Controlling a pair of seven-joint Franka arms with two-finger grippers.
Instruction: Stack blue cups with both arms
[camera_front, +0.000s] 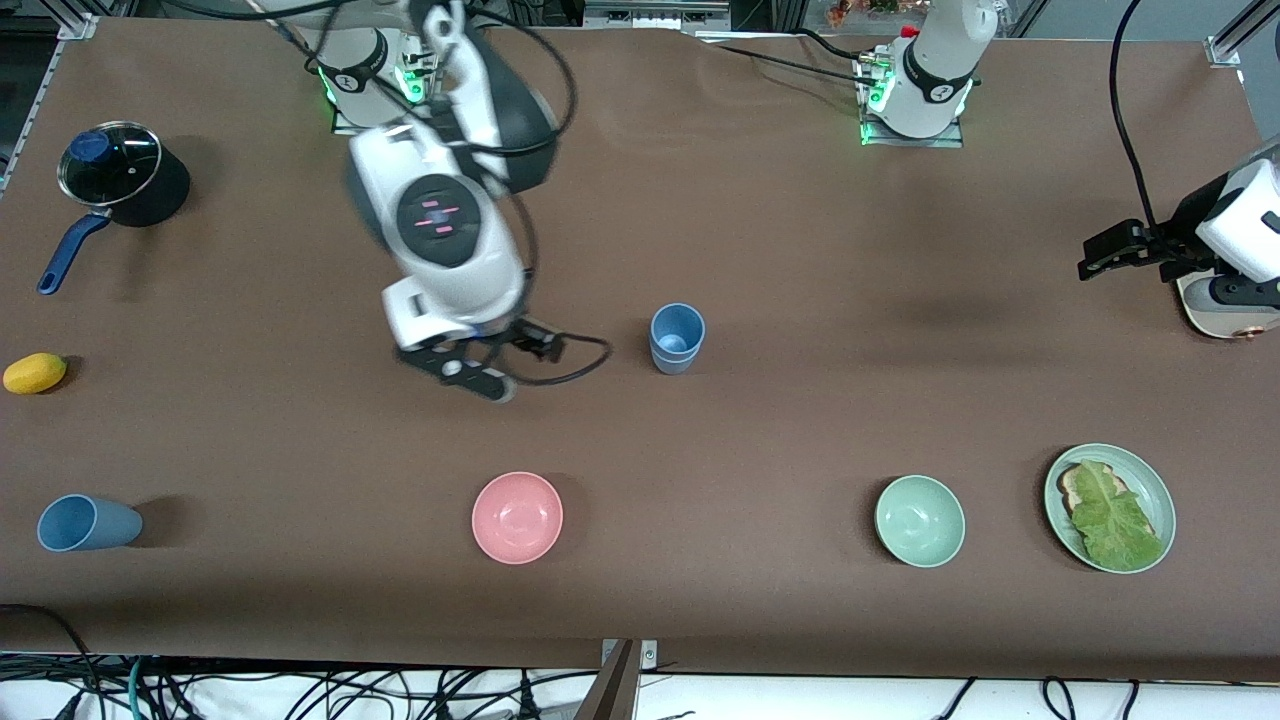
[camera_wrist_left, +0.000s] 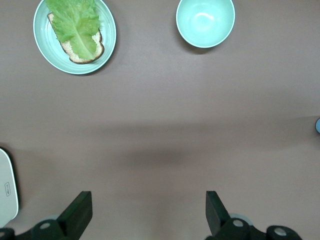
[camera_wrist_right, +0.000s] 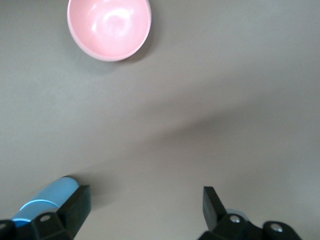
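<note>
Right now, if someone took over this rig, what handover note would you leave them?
Right gripper: open, empty, over the table beside the upright sky-blue cup.
Left gripper: open, empty, waiting over the left arm's end of the table.
Slate-blue cup: on its side at the right arm's end, nearer the front camera.
Done: sky-blue cup nested with another.
Left: pick up one cup and nest it with the others.
</note>
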